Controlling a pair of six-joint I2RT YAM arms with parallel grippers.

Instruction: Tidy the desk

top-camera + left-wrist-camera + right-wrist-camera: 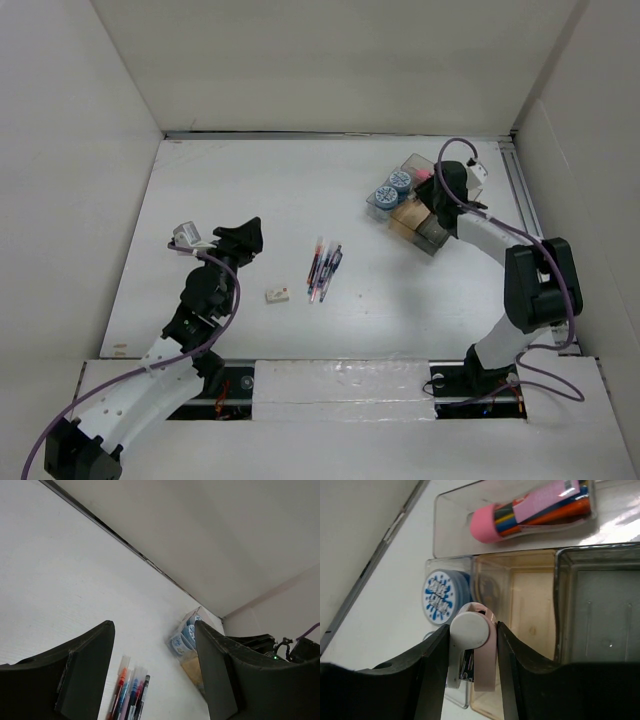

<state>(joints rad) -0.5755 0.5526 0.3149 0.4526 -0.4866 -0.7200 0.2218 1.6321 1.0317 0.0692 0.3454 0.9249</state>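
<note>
- Pens — lower ends cut off at 6 o'clock, left wrist view.
- White block at their 8 o'clock — too small to identify.

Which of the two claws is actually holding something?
The right gripper: it is clamped on a small pink-and-white stapler above the clear tray. The left gripper is open and empty.

Pale matte panels walled the desk: a back panel at 12 o'clock, a left panel at 9, a right panel at 3. A dark seam ran beneath the back panel. A metal rail lay at 3 o'clock. Light fell soft and even.
</note>
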